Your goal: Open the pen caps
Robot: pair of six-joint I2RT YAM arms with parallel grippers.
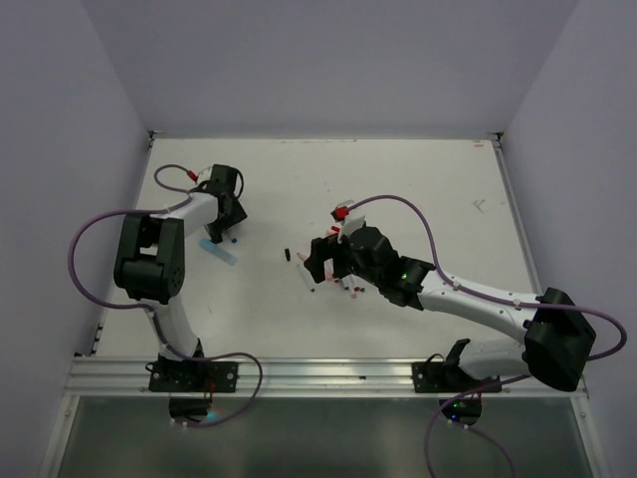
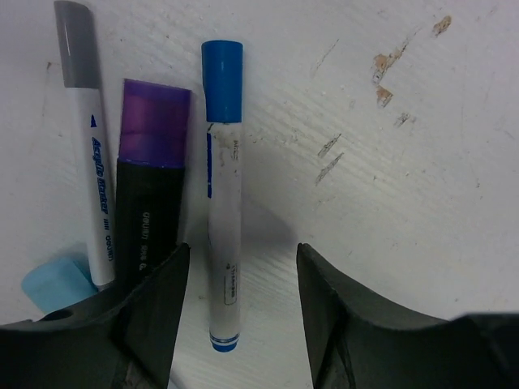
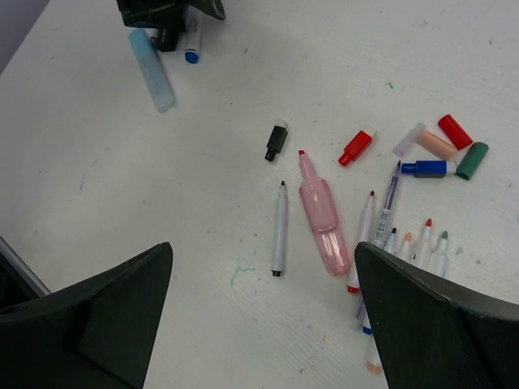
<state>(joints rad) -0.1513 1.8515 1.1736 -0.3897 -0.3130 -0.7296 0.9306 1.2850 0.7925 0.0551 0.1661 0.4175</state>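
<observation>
Fingers spread on both arms over the worktop point(image 1: 418, 189).
The left fingers point(image 2: 154, 316) straddle, untouching, a white pen point(image 2: 225, 243) wearing its blue cap point(image 2: 222, 79) (a purple cap point(image 2: 154, 121) sits on the marker beside it); the right fingers point(image 3: 422, 324) hang wide apart above a loose black cap point(image 3: 276, 142) and red cap point(image 3: 355, 148).

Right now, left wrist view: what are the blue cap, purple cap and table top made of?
Blue cap: likely opaque moulded plastic, smooth, with a faint sheen along its side.
Purple cap: probably translucent plastic; its shade varies along its length as if see-through.
Table top: seemingly white-coated board, matte, with fine grain lines; chips expose brown underneath.
</observation>
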